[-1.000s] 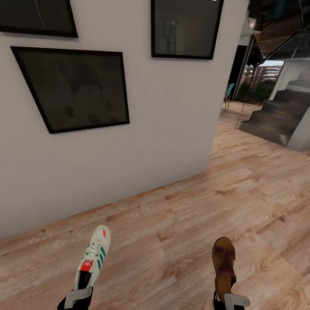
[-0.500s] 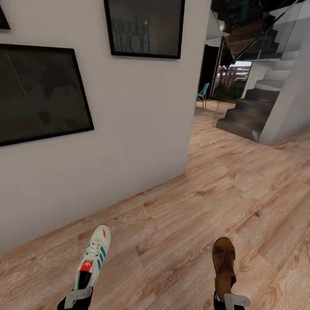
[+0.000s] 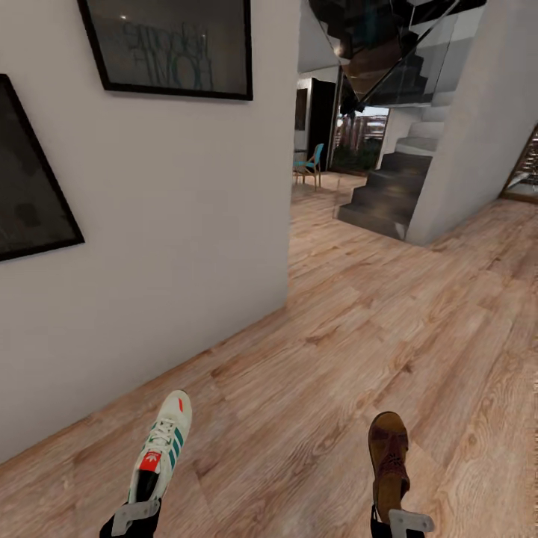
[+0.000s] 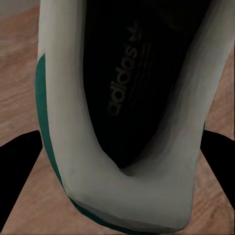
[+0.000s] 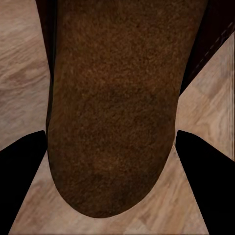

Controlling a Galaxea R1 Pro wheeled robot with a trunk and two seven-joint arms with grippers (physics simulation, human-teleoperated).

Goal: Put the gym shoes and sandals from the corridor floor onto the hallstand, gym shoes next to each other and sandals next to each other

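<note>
A white gym shoe (image 3: 163, 447) with green stripes and a red tongue patch hangs over the corridor floor (image 3: 336, 351), toe pointing away. My left gripper (image 3: 134, 517) is shut on its heel. The left wrist view looks into that gym shoe (image 4: 127, 98), with a dark finger (image 4: 17, 183) on each side of it. At the right, a brown sandal (image 3: 388, 457) is held the same way, with my right gripper (image 3: 403, 521) shut on its heel end. Up close, the sandal's footbed (image 5: 115, 107) sits between black fingers (image 5: 208, 183). The hallstand is out of view.
A white wall (image 3: 172, 224) with dark framed pictures (image 3: 168, 48) runs along the left and ends at a corner (image 3: 288, 224). Beyond it the wood floor opens toward a dark staircase (image 3: 388, 190), a teal chair (image 3: 310, 164) and a white wall (image 3: 478, 127) at the right.
The camera has swung to the right: the wall and pictures slid left and more of the stairs and open floor shows. Both grippers keep their hold on the shoe and sandal.
</note>
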